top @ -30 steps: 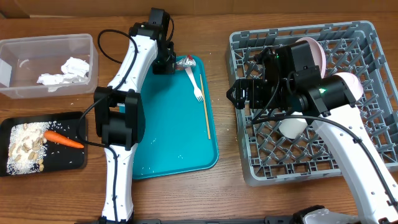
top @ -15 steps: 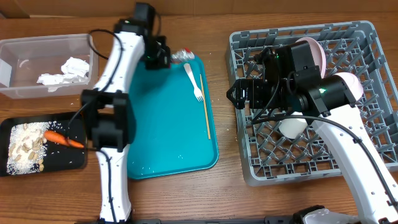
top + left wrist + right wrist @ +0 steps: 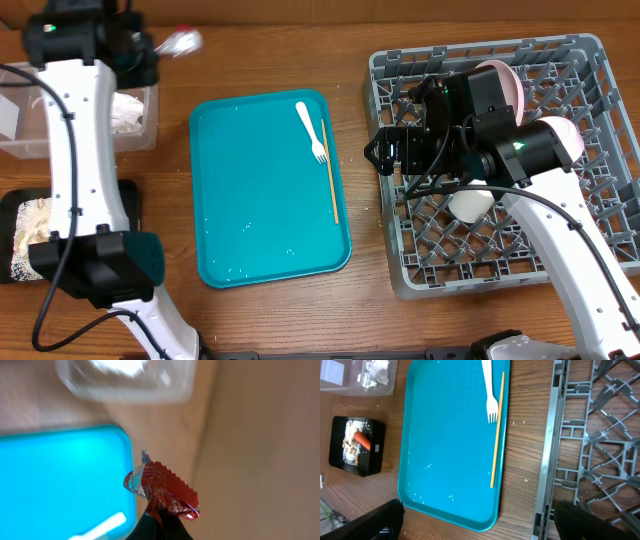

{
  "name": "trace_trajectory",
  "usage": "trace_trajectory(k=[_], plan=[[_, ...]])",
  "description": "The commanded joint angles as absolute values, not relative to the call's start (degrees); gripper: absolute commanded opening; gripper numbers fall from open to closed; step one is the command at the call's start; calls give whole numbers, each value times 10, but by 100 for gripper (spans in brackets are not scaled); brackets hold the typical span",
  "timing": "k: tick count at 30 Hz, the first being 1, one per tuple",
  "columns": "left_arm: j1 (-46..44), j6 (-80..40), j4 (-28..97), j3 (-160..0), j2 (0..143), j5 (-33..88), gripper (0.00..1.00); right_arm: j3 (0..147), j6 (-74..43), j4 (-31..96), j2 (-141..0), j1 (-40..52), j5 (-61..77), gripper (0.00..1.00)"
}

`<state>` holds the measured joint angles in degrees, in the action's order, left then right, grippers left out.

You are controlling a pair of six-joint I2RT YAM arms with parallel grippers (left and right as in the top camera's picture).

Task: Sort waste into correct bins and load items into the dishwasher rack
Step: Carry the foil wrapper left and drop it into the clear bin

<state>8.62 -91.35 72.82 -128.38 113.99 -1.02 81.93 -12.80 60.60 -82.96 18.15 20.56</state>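
Note:
My left gripper (image 3: 160, 47) is shut on the crinkled silver-and-red foil wrapper (image 3: 185, 41) and holds it above the wood, just right of the clear tub (image 3: 148, 135). The left wrist view shows the wrapper (image 3: 162, 491) pinched in the gripper (image 3: 160, 525). White napkins (image 3: 126, 108) lie in the tub. The black tray (image 3: 12, 203) holds beige food bits (image 3: 28, 238), and the carrot (image 3: 362, 440) shows in the right wrist view. My right gripper (image 3: 385, 152) is open and empty over the left edge of the grey rack (image 3: 500, 250). The rack holds a plate (image 3: 505, 85), a bowl (image 3: 568, 140) and a cup (image 3: 470, 205).
The teal tray (image 3: 265, 200) lies in the middle, with a white fork (image 3: 312, 130) and a thin tan stick (image 3: 331, 175) side by side near its right edge. My left arm (image 3: 85, 170) crosses over the tub and the black tray.
My left gripper has lifted the foil wrapper off the teal tray's top edge and carried it left to beside the clear tub. The right arm has not moved.

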Motion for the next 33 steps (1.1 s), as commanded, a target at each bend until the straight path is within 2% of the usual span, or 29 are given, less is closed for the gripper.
trace_trajectory(k=[1, 9, 17, 19, 20, 21, 22, 23, 28, 33], plan=[[139, -850, 739, -1281, 1168, -75, 4, 817, -123, 602, -831, 183, 204, 100], [211, -793, 717, -1280, 1230, -75, 4, 817, -123, 602, -831, 183, 204, 100], [264, -786, 685, -1280, 1291, -90, 4, 817, -123, 603, -831, 183, 204, 100], [273, -786, 682, -1280, 1293, -91, 21, 817, -123, 603, -831, 183, 204, 100], [277, -786, 680, -1280, 1293, -90, 34, 817, -123, 603, -831, 183, 204, 100], [284, -786, 676, -1280, 1293, -87, 52, 817, -123, 603, -831, 183, 204, 100], [288, -783, 676, -1280, 1293, -76, 61, 817, -123, 603, -831, 183, 204, 100], [292, -781, 676, -1280, 1293, -61, 64, 817, -123, 603, -831, 183, 204, 100], [307, -771, 676, -1280, 1292, 41, 62, 817, -123, 603, -831, 183, 204, 100], [308, -760, 679, -1282, 1285, 119, 51, 817, -123, 603, -831, 183, 204, 100]])
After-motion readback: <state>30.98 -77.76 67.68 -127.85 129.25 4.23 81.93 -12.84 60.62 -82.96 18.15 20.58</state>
